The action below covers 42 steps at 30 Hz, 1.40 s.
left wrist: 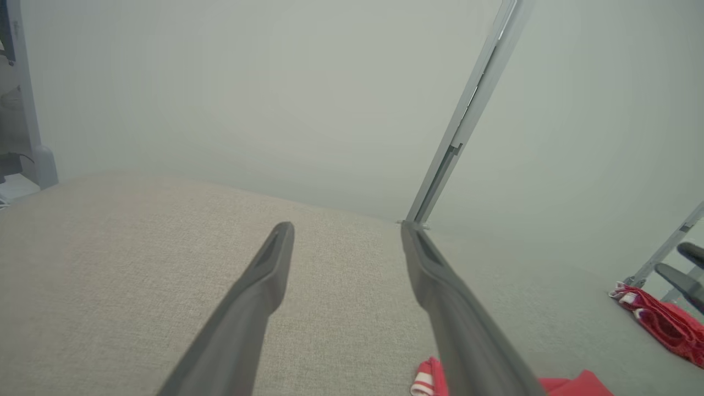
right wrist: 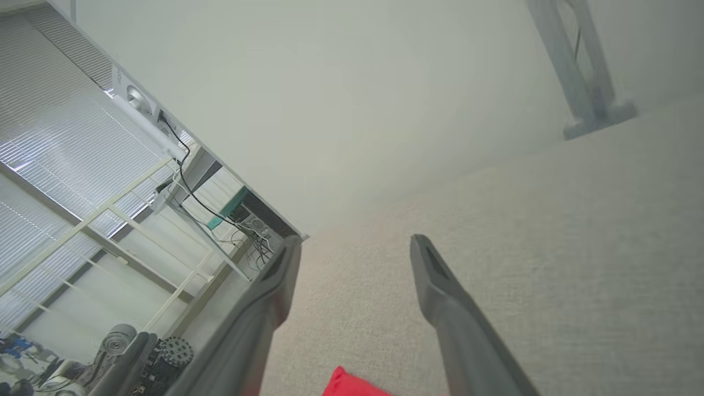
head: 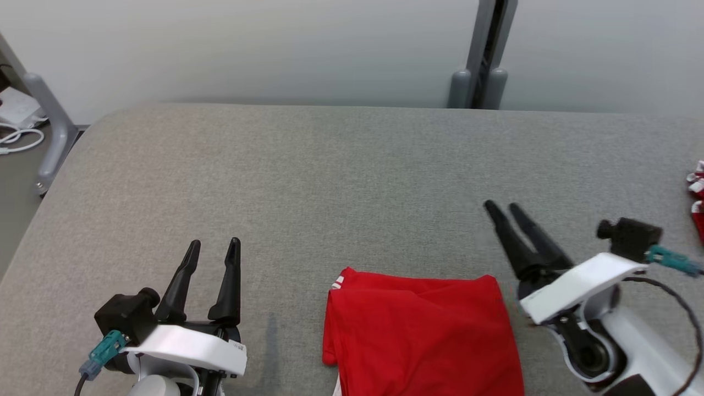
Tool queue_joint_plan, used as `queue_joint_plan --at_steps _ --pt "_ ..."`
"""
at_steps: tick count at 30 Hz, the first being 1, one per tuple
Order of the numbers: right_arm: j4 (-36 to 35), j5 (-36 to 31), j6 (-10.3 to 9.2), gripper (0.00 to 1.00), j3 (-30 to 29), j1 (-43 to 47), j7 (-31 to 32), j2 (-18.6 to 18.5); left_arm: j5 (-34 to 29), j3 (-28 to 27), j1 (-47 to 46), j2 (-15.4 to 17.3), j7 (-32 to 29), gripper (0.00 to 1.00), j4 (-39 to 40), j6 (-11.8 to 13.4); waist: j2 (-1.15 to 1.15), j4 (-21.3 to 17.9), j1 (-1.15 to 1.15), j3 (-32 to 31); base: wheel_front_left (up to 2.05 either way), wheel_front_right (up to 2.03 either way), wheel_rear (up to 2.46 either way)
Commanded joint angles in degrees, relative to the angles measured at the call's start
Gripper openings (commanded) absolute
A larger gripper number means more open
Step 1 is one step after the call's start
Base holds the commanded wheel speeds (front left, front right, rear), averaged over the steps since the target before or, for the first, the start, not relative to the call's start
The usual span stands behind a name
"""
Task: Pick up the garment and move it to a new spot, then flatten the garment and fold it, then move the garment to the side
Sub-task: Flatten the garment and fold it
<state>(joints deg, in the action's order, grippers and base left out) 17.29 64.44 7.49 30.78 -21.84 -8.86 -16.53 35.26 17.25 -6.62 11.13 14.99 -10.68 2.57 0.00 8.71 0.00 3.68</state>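
Grey fabric table (head: 352,176), folded red garment (head: 421,335) at its near edge, centre.
Garment lies flat between the arms. Left gripper (head: 214,243) spread wide, empty, off to its left; right gripper (head: 501,206) spread, empty, just past its right corner. Red-and-white cloth (head: 697,203) at table's right edge.

Soft, even light falls on the grey table (head: 352,181), with only one faint, thin shadow (head: 272,335) just left of the red garment (head: 423,330). In both wrist views the wall (left wrist: 247,99) beyond the garment looks milky and the dark fingers (left wrist: 242,324) are blurred low down; in the right one, blinds (right wrist: 44,143) left of the garment shine bright.
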Motion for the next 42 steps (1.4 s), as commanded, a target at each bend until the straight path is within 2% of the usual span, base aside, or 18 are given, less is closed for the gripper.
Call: queue_joint_plan --at_steps 1,5,10,12,14,20,25,30,42 --pt "-0.3 -1.2 0.0 1.0 -0.6 0.7 -0.5 -0.4 -0.5 -0.4 0.2 0.0 0.2 1.0 0.3 -0.1 0.0 -0.6 0.0 -0.4 0.0 0.0 0.0" --pt "-2.2 -10.0 0.0 1.0 -6.7 2.8 -2.4 -2.7 -1.2 -1.6 0.7 -0.6 0.2 1.0 1.1 -0.3 0.0 -1.9 0.0 -0.9 0.0 0.0 0.0" --pt "-4.8 -19.6 0.0 1.0 -15.2 7.4 -4.8 -1.3 -2.3 -3.3 1.8 -2.5 0.2 1.0 2.0 -0.5 0.0 -3.2 0.0 -1.0 0.0 0.0 0.0" --pt "-6.0 -25.7 0.0 1.0 -17.7 9.2 -5.6 -1.0 -3.0 -4.3 2.4 -3.2 0.2 1.0 2.5 -0.5 0.0 -3.5 0.0 -0.9 0.0 0.0 0.0" --pt "-7.2 -31.7 0.0 1.0 -20.1 11.4 -6.0 0.3 -4.0 -5.2 2.9 -3.9 0.2 1.0 2.9 -0.7 0.0 -3.7 0.0 -0.8 0.0 0.0 0.0" --pt "-11.0 -43.3 0.0 1.0 -26.9 16.2 -6.4 6.3 -8.0 -8.6 4.0 -5.5 0.2 1.0 4.3 -1.6 0.0 -4.1 0.0 -0.8 0.0 0.0 0.0" --pt "-12.9 -47.0 -0.01 1.0 -28.8 17.9 -6.4 9.4 -11.7 -11.0 5.1 -7.0 0.2 1.0 5.2 -1.5 0.0 -4.2 0.0 -0.6 0.0 0.0 0.0" --pt "-13.8 -48.7 -0.01 1.0 -30.1 18.6 -6.4 10.8 -14.1 -11.5 5.8 -7.8 0.2 1.0 4.9 -2.5 0.0 -4.2 0.0 -0.5 0.0 0.0 0.0" --pt "-13.8 -49.3 -0.01 1.0 -30.6 19.0 -6.4 11.8 -13.2 -10.8 5.9 -8.1 0.2 1.0 4.0 -1.7 0.0 -3.6 0.0 -0.9 0.0 0.0 0.0"
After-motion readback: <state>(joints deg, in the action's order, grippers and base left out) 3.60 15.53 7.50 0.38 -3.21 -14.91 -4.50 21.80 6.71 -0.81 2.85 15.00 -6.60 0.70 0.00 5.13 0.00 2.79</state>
